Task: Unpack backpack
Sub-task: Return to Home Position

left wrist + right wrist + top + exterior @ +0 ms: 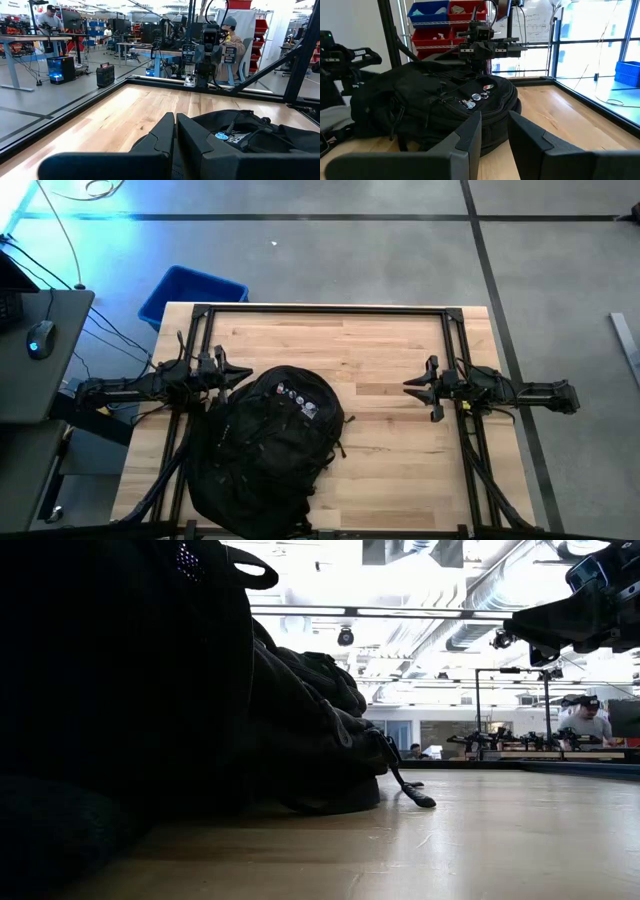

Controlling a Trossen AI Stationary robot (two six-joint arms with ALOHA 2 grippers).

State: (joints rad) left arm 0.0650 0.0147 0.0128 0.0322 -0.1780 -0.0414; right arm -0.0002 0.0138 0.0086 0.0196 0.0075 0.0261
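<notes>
Backpack (265,445) is lying closed, pins up, on the near left of the table (400,460). Homing well, I judge, means rising clear without snagging its straps. My left gripper (238,376) is hovering just beside its far-left edge, fingers nearly together and empty. My right gripper (412,386) is waiting well apart to the right, partly open and empty.
</notes>
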